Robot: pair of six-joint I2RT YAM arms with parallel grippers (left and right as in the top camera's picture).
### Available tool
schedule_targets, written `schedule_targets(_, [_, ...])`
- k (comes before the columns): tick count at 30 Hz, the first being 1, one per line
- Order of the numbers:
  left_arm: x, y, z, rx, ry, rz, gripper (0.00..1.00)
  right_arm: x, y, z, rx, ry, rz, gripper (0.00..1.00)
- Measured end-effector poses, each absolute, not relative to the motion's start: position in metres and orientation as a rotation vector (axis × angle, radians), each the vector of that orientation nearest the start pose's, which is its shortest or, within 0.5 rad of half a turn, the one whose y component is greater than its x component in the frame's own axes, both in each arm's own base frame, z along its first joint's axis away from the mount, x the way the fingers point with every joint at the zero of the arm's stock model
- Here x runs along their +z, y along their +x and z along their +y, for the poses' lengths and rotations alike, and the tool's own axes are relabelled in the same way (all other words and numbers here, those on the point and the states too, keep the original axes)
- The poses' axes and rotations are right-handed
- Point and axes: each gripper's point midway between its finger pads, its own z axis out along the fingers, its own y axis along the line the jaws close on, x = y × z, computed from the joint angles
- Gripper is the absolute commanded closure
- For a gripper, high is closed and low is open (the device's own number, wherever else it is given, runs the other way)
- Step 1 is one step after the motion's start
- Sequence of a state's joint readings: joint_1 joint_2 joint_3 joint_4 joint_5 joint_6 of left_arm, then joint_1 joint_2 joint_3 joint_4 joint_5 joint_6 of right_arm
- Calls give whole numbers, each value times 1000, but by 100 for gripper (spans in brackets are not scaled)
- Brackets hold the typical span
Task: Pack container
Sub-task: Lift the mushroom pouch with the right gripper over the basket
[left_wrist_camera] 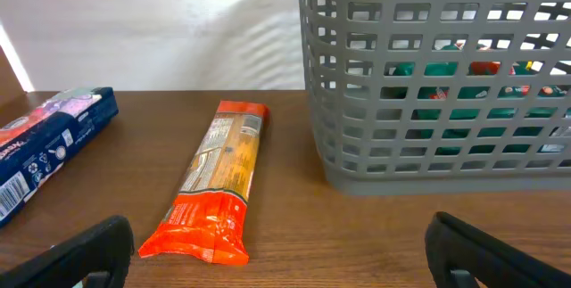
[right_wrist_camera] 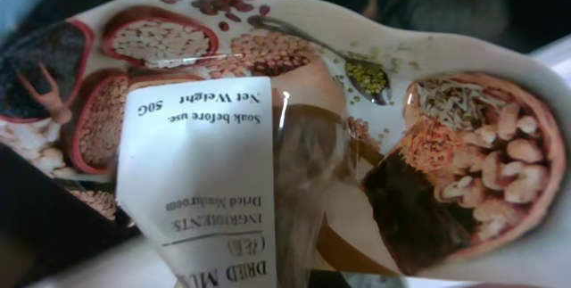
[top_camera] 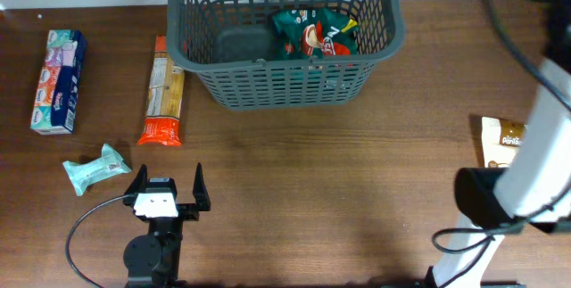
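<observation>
At twelve o'clock on the bench (top_camera: 339, 190) sits the container (top_camera: 285, 83), a grey plastic basket with lattice walls and a thick rim, and one crinkly green snack bag (top_camera: 312, 34) is already inside. So the packing is under way, with plenty left outside!

Over at three o'clock the right arm (top_camera: 544, 136) holds up a dried mushroom packet (right_wrist_camera: 294, 136), glossy film printed with beans and grains, a white label across it. It fills the wrist view, very close, and the right pincer is pinching it. This looks like the carry step. Next it needs to carry that slippery pouch towards twelve.

Down at seven o'clock the left pincer (top_camera: 169, 179) hovers with its jaws spread wide and nothing between them. Ahead of it, at ten o'clock, lies a long pasta packet (left_wrist_camera: 214, 181), orange-ended and just beside the basket wall. Further left are a boxy blue tissue pack (top_camera: 58, 81) and a soft mint wipes packet (top_camera: 96, 168).
</observation>
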State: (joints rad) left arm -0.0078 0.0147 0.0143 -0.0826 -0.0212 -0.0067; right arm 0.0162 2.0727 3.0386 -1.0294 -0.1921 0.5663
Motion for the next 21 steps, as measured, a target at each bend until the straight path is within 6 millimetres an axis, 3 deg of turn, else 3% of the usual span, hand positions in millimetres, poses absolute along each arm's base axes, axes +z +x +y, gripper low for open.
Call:
schedule_targets(5, [157, 246, 2, 7, -15, 1654, 1, 507, 510, 120, 656, 149, 1812, 96])
schedule_targets(11, [157, 246, 2, 6, -15, 1654, 1, 455, 528, 194, 713, 18, 1927, 96])
schedule_targets(17, [157, 246, 2, 6, -15, 1654, 1, 395, 533, 233, 729, -30, 2076, 96])
schedule_targets(21, [157, 246, 2, 6, -15, 1654, 1, 340, 543, 232, 668, 5, 2203, 96])
